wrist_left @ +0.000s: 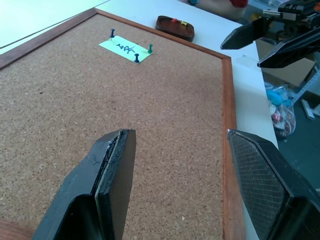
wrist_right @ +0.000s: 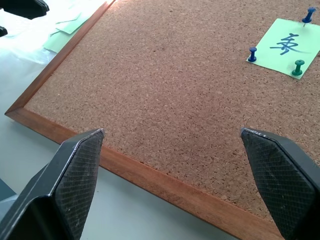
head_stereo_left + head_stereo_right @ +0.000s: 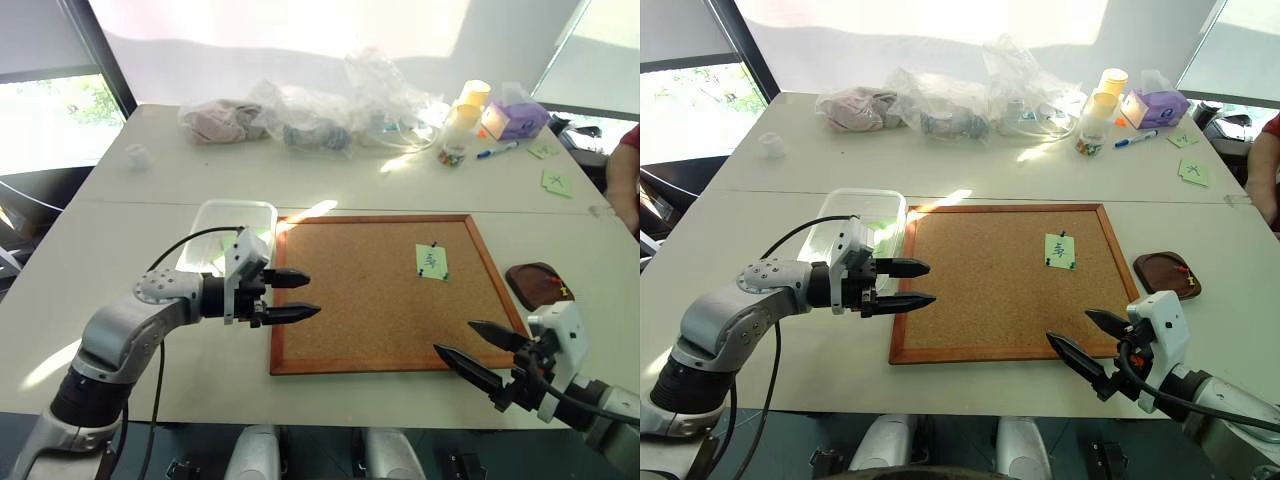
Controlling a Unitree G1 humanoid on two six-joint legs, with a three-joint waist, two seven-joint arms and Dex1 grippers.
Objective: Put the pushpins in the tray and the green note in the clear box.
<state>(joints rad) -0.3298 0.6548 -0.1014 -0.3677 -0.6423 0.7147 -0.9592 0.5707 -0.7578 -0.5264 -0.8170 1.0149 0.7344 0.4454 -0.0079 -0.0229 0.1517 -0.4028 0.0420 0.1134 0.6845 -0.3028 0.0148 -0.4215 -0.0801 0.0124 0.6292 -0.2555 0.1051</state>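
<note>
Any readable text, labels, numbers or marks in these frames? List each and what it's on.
No printed words, brands or numbers can be read.
Green note pinned on the corkboard: a dark handwritten scribble, not legible as a word.
Two green notes at the table's far right: each has a dark mark, roughly "X".
Purple box and cups at the far edge: any print too small to read.

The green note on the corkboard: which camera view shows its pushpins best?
The right wrist view: the green note is large there, with three pushpins distinct. The left wrist view shows them smaller; in both eye views they are barely visible.
</note>
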